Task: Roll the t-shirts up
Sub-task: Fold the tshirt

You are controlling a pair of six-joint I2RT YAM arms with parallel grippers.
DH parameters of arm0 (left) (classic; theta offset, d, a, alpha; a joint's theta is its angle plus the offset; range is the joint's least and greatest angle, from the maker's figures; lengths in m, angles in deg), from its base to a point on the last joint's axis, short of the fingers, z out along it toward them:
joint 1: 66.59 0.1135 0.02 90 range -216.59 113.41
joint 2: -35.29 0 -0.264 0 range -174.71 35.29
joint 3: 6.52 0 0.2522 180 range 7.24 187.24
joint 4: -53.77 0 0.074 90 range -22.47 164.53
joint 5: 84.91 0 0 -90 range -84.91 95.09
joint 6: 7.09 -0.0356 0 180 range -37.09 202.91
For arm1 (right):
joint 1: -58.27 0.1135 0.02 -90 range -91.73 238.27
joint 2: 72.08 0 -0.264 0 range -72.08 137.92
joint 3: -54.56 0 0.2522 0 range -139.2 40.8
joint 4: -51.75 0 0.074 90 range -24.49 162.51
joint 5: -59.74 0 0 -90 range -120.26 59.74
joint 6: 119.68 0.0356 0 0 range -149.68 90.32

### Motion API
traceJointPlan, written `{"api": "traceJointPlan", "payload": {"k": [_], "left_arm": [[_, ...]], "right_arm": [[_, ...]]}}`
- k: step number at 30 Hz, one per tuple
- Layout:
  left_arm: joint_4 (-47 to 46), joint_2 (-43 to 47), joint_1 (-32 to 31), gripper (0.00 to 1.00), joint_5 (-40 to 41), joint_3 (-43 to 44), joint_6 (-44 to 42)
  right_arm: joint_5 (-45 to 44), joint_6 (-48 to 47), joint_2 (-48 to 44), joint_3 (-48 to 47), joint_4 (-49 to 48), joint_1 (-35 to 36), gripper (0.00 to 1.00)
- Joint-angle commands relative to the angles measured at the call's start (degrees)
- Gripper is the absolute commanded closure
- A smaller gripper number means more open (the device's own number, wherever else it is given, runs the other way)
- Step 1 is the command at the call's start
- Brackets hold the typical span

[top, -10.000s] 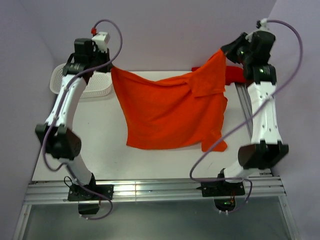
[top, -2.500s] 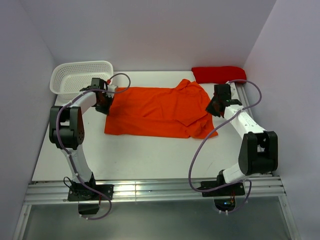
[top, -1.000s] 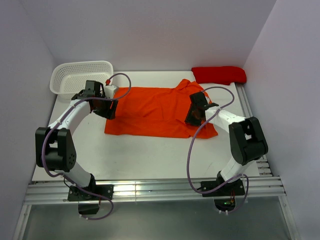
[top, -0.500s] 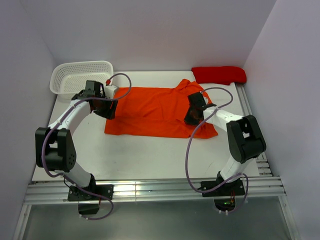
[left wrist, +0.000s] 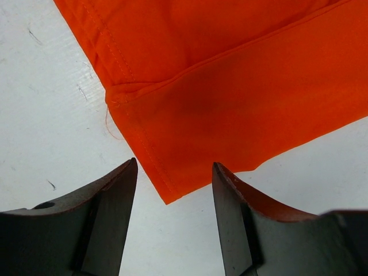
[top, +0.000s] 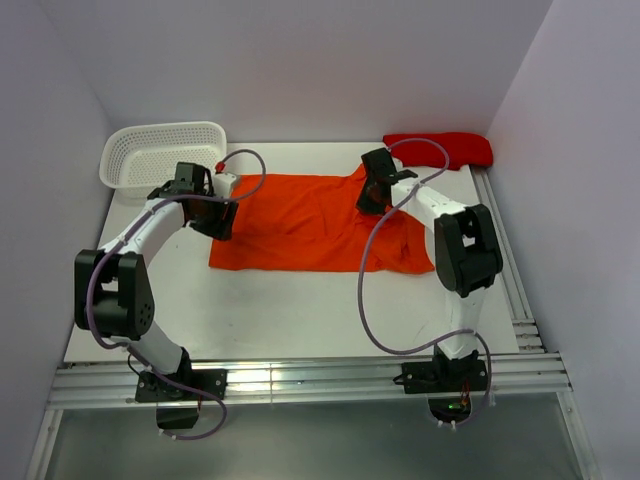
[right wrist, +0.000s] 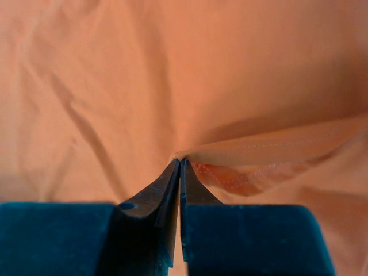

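The orange t-shirt (top: 300, 225) lies spread flat on the white table. The darker red t-shirt (top: 440, 148) is bundled at the back right corner. My left gripper (top: 222, 216) sits at the orange shirt's left edge. In the left wrist view it (left wrist: 174, 167) is open, with a hemmed corner of orange cloth (left wrist: 241, 86) reaching between its fingertips, untouched. My right gripper (top: 372, 192) is over the shirt's upper right part. Seen from the right wrist, it (right wrist: 180, 161) is shut, pinching a raised fold of the orange cloth (right wrist: 115, 75).
A white mesh basket (top: 160, 155) stands at the back left corner. A metal rail (top: 500, 240) runs along the table's right side. Bare white table (top: 300, 310) lies in front of the shirt. Purple walls close in on three sides.
My right gripper has come down to the orange shirt and closed on a fold of it. The left gripper has come down at the left edge.
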Motion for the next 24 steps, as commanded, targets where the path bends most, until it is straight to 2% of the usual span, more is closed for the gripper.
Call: {"api": "traceJointPlan", "payload": {"k": [1, 6, 8, 11, 16, 20, 24], "left_arm": [[0.1, -0.7, -0.5, 0.40, 0.2, 0.5, -1.2], [0.3, -1.4, -0.9, 0.40, 0.4, 0.1, -1.6], [0.1, -1.2, -1.0, 0.38, 0.4, -0.4, -1.9], [-0.4, -0.9, -1.2, 0.37, 0.3, -1.2, -2.2], [-1.1, -0.3, -1.2, 0.37, -0.5, -2.8, -2.8], [-0.7, 0.2, -1.1, 0.37, -1.6, -3.1, -3.2], [-0.4, 0.3, -1.2, 0.37, -3.0, -3.0, -3.4]], "right_arm": [[-1.4, -2.6, 3.4, -4.7, 3.5, 0.4, 0.90], [-2.9, -3.9, 5.8, -7.6, 5.3, 0.4, 0.66], [-4.2, -3.9, 4.2, -6.5, 5.1, 0.3, 0.57], [-6.2, -3.6, -2.1, -2.8, 4.6, 0.0, 0.49], [-7.6, -1.1, -17.5, 9.1, 3.8, -2.5, 0.45], [-3.9, 1.6, -29.2, 21.5, -0.1, -6.2, 0.46], [2.5, 2.7, -32.4, 32.1, -5.4, -11.3, 0.49]]}}
